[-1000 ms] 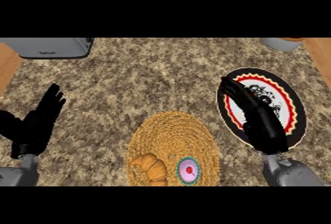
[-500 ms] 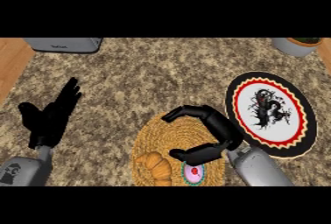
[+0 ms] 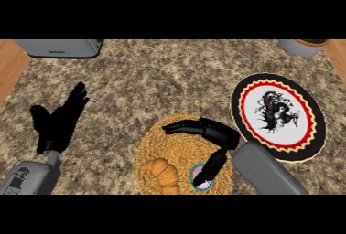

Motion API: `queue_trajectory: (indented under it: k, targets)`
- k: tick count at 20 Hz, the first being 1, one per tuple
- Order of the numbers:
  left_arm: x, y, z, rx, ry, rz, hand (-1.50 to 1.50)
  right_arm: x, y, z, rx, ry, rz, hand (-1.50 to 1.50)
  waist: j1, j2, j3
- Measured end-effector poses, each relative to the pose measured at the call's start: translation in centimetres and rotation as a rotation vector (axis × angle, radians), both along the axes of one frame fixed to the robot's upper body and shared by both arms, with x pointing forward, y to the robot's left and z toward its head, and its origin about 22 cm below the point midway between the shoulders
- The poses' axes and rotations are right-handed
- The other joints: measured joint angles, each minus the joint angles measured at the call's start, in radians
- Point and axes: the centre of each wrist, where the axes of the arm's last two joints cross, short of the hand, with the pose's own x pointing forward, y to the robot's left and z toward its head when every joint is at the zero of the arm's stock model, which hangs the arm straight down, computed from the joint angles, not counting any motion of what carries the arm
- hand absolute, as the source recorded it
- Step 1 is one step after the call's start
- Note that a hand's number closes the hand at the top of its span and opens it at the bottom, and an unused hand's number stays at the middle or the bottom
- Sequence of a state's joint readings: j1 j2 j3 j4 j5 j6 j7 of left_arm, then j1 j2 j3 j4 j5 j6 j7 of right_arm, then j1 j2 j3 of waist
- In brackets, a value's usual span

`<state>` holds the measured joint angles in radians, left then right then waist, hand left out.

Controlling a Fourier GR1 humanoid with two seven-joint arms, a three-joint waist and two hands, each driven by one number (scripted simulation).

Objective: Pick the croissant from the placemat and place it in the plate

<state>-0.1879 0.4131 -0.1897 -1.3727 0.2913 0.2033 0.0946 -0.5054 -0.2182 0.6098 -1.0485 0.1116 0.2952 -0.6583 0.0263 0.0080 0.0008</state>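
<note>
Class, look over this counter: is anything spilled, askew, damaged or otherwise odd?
Nothing stands out. The croissant lies whole on the woven placemat beside a small pink-and-teal item, with the right hand curled partly over that item. The patterned plate sits flat and holds nothing. The left hand rests open.

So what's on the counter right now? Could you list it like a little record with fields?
croissant: lying on the placemat, left part, not held
placemat: round, woven, near the front edge
plate: right of the placemat, nothing on it
right robot hand: curled, over the placemat, right of the croissant
left robot hand: open, resting at the left
small round thing: on the placemat, partly hidden by the thumb
</note>
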Motion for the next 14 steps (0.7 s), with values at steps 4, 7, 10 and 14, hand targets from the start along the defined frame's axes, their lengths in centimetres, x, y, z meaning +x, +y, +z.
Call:
queue_trajectory:
  k: [4,7,10,14]
  targets:
    - [0.1,0.8,-0.1,0.002,0.009,0.013,0.0,0.7,1.2,0.4,-0.081,-0.06,0.049,-1.5,-0.012,-0.005,-0.001]
    - [-0.1,0.7,-0.1,0.004,0.005,0.02,0.0,1.2,1.1,1.4,-0.133,-0.091,0.07,-1.5,-0.017,-0.007,-0.001]
    - [-0.1,1.2,-0.2,0.009,0.007,0.024,0.0,0.8,2.2,1.8,-0.212,-0.108,0.101,-1.5,-0.022,-0.009,-0.001]
    - [0.0,1.1,-0.2,0.002,0.006,0.027,0.0,0.4,3.9,2.6,-0.326,-0.137,0.145,-1.5,-0.023,-0.01,-0.001]
